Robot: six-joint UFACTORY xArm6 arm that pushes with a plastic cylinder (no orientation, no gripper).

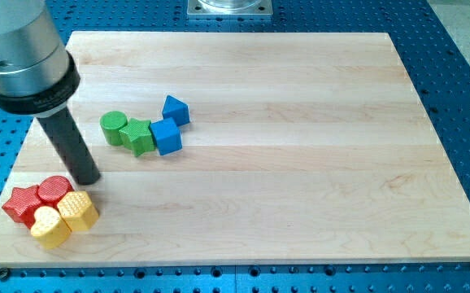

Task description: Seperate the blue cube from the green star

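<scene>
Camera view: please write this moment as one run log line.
tip above red/yellow cluster, left-below green star | blue cube touching star | not yet separated

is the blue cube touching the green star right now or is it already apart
Touching. The blue cube sits flush against the green star, no board showing between them. My tip is away, by the red blocks.

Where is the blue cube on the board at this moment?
The blue cube lies in the view's upper left part of the wooden board, touching the green star on its left, with another blue block just above it.
</scene>
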